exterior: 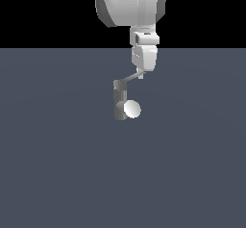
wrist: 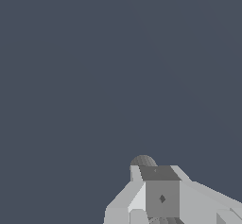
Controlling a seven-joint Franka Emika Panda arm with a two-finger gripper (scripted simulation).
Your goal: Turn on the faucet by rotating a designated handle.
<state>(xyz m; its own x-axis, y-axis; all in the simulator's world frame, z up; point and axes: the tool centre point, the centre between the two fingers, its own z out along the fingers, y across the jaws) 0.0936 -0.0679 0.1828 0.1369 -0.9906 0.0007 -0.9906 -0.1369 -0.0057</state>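
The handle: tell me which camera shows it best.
The exterior view shows it best: the handle appears as a thin lever running from the top of the faucet up to the gripper. The wrist view shows mostly the fingers and a rounded grey top behind them; no lever is recognisable.

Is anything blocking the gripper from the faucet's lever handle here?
Nothing visible does. In the exterior view the gripper already sits at the far end of the handle, which runs from the top of the faucet post. Whether the jaws grip it cannot be told.
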